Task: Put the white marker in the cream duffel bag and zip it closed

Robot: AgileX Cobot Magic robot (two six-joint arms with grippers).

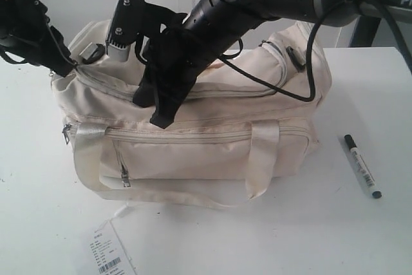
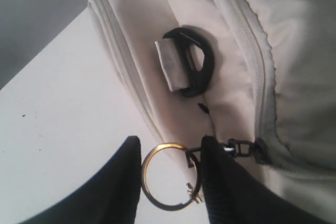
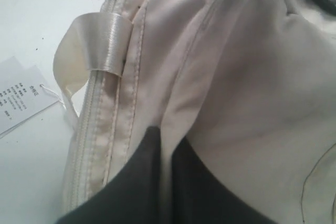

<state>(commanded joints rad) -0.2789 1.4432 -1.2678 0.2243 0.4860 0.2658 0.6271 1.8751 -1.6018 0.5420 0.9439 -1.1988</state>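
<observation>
The cream duffel bag [image 1: 212, 152] lies on the white table with its long top zip open. The white marker [image 1: 362, 166], black-capped, lies on the table to the right of the bag, apart from both grippers. My left gripper [image 1: 64, 69] is at the bag's left end. In the left wrist view my left gripper [image 2: 171, 141] has its jaws on either side of the gold ring [image 2: 164, 144], which hangs from the dark zip pull [image 2: 242, 148]. My right gripper [image 1: 153, 113] presses on the bag's top front; in the right wrist view this gripper [image 3: 167, 137] is shut on a thin fold of the cream fabric [image 3: 252, 77].
A white paper barcode tag [image 1: 109, 252] lies on a string in front of the bag. A black buckle [image 2: 197, 69] sits on the bag's end panel. A webbing handle [image 1: 261, 159] hangs down the front. A black cable [image 1: 302, 88] drapes over the bag's right part.
</observation>
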